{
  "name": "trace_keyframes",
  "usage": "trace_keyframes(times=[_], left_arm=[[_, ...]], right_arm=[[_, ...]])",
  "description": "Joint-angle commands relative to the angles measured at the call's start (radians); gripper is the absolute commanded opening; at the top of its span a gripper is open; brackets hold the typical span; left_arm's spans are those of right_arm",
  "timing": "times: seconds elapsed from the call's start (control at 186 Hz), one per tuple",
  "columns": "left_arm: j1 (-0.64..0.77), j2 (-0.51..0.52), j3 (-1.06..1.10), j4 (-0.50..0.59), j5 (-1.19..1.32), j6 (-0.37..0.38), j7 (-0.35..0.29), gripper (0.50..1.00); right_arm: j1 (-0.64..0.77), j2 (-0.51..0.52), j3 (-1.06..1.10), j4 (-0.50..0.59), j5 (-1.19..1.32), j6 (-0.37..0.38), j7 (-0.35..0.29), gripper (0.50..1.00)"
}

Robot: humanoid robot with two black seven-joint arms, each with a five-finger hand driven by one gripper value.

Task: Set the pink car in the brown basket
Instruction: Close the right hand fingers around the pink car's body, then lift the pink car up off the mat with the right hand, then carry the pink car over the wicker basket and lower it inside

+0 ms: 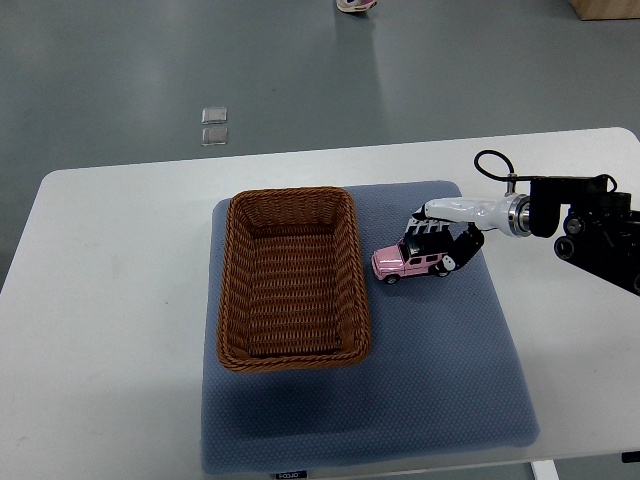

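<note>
white table (120,300); blue mat (440,360) | grey floor (300,70) | right hand (445,240) fingers (432,232) grasping pink car (410,262) beside brown basket (292,280)

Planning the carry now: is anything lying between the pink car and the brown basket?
Nothing visible: only bare blue mat separates the pink car from the brown basket, whose near wall must be cleared.

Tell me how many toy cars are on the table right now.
1. The pink car sits on the blue mat, right of the brown basket, under the right hand.
</note>
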Motion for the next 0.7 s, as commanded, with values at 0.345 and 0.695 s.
trace_keyframes(times=[0.345,0.695], left_arm=[[0.0,0.0,0.0,0.0,0.0,0.0,0.0,1.0],[0.0,0.0,0.003,-0.002,0.0,0.0,0.0,1.0]], right_arm=[[0.057,-0.092,0.028,0.041,0.019,-0.06,0.002,0.5],[0.188,-0.069,0.054,0.097,0.044,-0.043,0.001,0.5]])
